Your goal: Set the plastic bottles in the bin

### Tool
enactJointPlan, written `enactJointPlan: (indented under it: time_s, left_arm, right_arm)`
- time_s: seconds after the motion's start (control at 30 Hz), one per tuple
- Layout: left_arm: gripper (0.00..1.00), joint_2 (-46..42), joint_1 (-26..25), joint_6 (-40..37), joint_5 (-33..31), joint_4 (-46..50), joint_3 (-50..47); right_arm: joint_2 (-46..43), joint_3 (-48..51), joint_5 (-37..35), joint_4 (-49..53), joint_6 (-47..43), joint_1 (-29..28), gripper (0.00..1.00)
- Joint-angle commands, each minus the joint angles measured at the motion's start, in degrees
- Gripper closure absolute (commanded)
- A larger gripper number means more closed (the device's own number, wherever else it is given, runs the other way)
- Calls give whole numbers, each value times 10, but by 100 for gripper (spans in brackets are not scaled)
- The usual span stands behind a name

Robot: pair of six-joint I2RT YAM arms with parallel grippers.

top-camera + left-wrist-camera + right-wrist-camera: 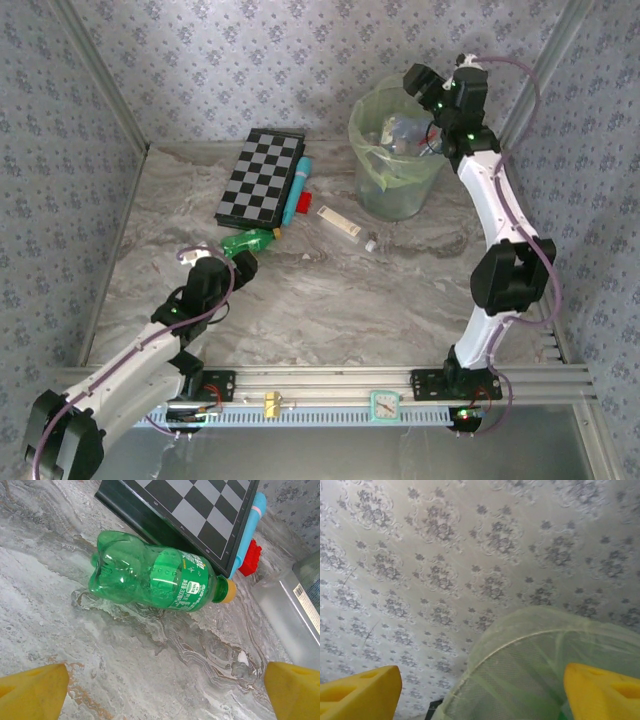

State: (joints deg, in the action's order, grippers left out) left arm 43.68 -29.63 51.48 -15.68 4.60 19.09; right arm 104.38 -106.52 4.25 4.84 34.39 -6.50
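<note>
A green plastic bottle (247, 241) (155, 575) with a yellow cap lies on its side on the marble table, against the near edge of the checkerboard. My left gripper (241, 266) (165, 695) sits just short of it, open, with bare table between its yellow fingertips (32, 692). The pale-green bin (400, 195) (530, 645) stands at the back right with clear bottles (400, 132) inside. My right gripper (424, 86) (480, 695) hovers over the bin's rim, open and holding nothing.
The folded checkerboard (260, 175) (200, 510) lies at the back, with the cyan tube (297, 190) (250, 525) and a red block (250, 557) beside it. A clear plastic bottle with a white cap (371, 243) lies near the bin.
</note>
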Motion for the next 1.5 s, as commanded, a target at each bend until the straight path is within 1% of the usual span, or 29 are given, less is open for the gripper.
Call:
enactJointPlan:
  time_s: [0.0,0.17,0.33,0.43,0.53,0.63,0.7,0.83,0.87,0.9,0.93,1.0,1.17,1.27,1.4,1.47]
  left_arm:
    - [0,1,3,-12,5,8,19]
    - [0,0,6,-19,1,19,25]
    - [0,4,19,-34,-2,29,36]
    - [0,12,38,-47,-1,33,48]
    - [0,30,69,-69,9,41,70]
    - [0,62,108,-95,37,37,96]
    - [0,92,135,-117,67,32,117]
    - [0,157,171,-170,128,22,161]
    - [0,175,176,-181,141,22,174]
    - [0,194,182,-187,155,20,185]
    - [0,209,188,-191,168,15,191]
    - [0,241,195,-203,192,0,205]
    - [0,311,201,-237,197,-19,239]
    - [0,345,202,-250,200,-28,259]
    - [0,385,202,-268,208,-37,286]
    - [0,403,202,-278,212,-30,303]
  right_arm:
    - [27,-31,49,59,-35,-14,15]
    - [32,-12,70,70,-42,-25,16]
    - [22,20,77,81,-44,-29,17]
    - [17,32,89,83,-39,-30,17]
    - [12,29,88,91,-43,-36,17]
    - [1,17,79,96,-48,-39,14]
    - [-16,13,74,93,-53,-39,12]
    - [-66,28,68,91,-70,-42,8]
    - [-83,39,66,89,-75,-44,7]
    - [-102,53,66,86,-79,-44,2]
    - [-118,66,66,83,-83,-45,0]
    - [-155,100,65,83,-93,-48,0]
    - [-253,208,57,83,-113,-63,0]
    - [-313,288,43,77,-117,-86,0]
    - [-383,406,14,45,-112,-137,0]
    - [-411,447,-9,44,-107,-163,0]
